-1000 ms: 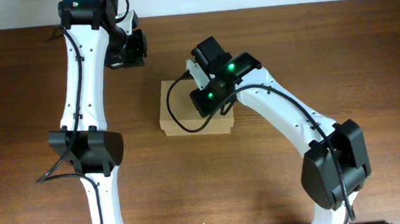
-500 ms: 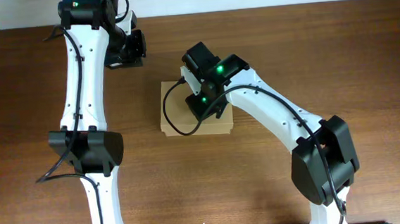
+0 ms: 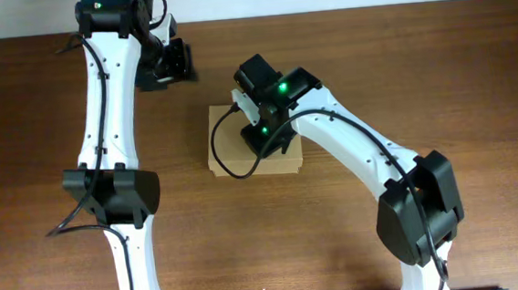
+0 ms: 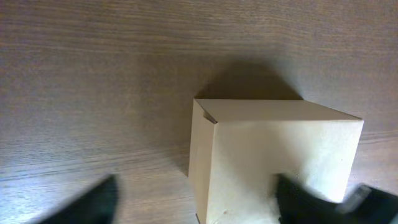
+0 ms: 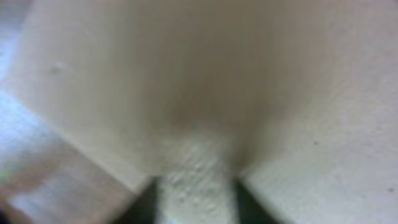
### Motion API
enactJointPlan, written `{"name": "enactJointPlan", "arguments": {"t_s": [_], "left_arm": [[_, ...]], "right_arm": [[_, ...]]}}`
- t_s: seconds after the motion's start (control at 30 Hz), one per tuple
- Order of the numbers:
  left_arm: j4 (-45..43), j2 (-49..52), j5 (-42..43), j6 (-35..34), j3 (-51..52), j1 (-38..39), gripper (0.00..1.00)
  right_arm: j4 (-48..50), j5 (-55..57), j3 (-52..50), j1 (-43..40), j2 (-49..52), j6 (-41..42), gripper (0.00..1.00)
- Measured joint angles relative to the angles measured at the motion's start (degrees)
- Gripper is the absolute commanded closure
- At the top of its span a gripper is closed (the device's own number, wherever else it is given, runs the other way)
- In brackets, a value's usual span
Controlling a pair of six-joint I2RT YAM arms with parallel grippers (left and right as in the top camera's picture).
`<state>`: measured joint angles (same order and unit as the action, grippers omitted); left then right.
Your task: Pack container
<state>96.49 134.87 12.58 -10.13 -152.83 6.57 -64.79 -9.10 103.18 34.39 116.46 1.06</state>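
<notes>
The box [image 3: 283, 164] sits on the brown tabletop [image 3: 418, 61], about in the middle, between my two arms. It is plain tan cardboard, and its lid lies flat on top. My left hand [image 3: 178, 63] is up near the far side of the tabletop, well apart from the box. In the left wrist view its two dark fingers [image 4: 93, 199] show at the bottom corners, far from each other, so this hand is wide open and holds nothing. From there I see the box from the side, with one corner of the folded lid toward me. My right hand [image 3: 267, 135] is right over the box, on the side nearer my right arm, and it hides part of the lid. In the right wrist view almost all I see is pale cardboard, very close and very blurry. The two dark fingers [image 5: 146, 199] of this hand poke in at the bottom with a gap between them, so the hand is partly open. I see nothing held in that gap. A black cable [image 3: 215, 148] from my right arm hangs in a loop over the box.
</notes>
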Motion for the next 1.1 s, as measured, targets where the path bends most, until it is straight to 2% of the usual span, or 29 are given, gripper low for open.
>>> {"name": "enactJointPlan", "arguments": {"t_s": [0.33,0.6,0.9,1.1], "left_arm": [[0.0,-2.82,0.55,-0.02,0.0,0.0,0.0],[0.0,-8.85,1.46,4.2,0.02,0.0,0.0],[-0.04,-23.96,-0.26,6.97,1.44,0.0,0.0],[0.13,-36.37,-1.09,7.34,12.72,0.0,0.01]], "right_arm": [[-6.84,-0.39,15.15,0.0,-0.04,-1.49,0.01],[-16.28,-2.67,18.29,-1.29,-2.32,-9.05,0.01],[-21.88,-6.71,18.34,-13.14,-14.99,-16.72,0.01],[-23.5,-7.08,17.9,-18.45,-25.42,-19.78,0.01]]}}
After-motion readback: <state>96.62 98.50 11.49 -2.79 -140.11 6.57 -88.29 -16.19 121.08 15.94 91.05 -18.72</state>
